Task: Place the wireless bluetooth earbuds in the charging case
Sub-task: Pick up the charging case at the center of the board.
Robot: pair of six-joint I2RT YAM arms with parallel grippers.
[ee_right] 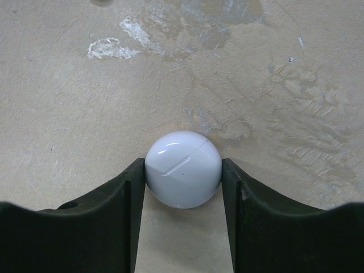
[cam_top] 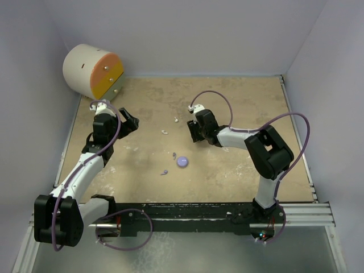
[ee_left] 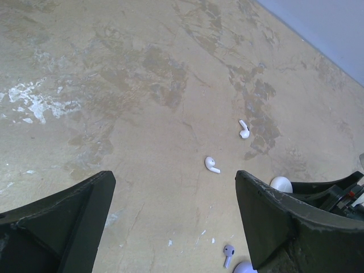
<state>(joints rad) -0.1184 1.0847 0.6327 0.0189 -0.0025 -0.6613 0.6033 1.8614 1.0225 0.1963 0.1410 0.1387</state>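
Observation:
A round white charging case [ee_right: 182,162] lies on the tan table, and my right gripper [ee_right: 183,170] is shut on it, both fingers touching its sides. In the top view the right gripper [cam_top: 195,133] hides this case. Two whitish earbuds [ee_left: 211,165] [ee_left: 244,129] lie loose on the table left of it, also seen from above [cam_top: 165,132] [cam_top: 176,120]. A lilac case [cam_top: 182,161] sits mid-table with a lilac earbud [cam_top: 173,154] just behind it and another [cam_top: 164,172] to its front left. My left gripper [ee_left: 175,187] hangs open above the table, holding nothing.
A large cream cylinder [cam_top: 94,71] with an orange and yellow face lies in the back left corner. Pale walls enclose the table on three sides. A black rail [cam_top: 227,213] runs along the near edge by the arm bases.

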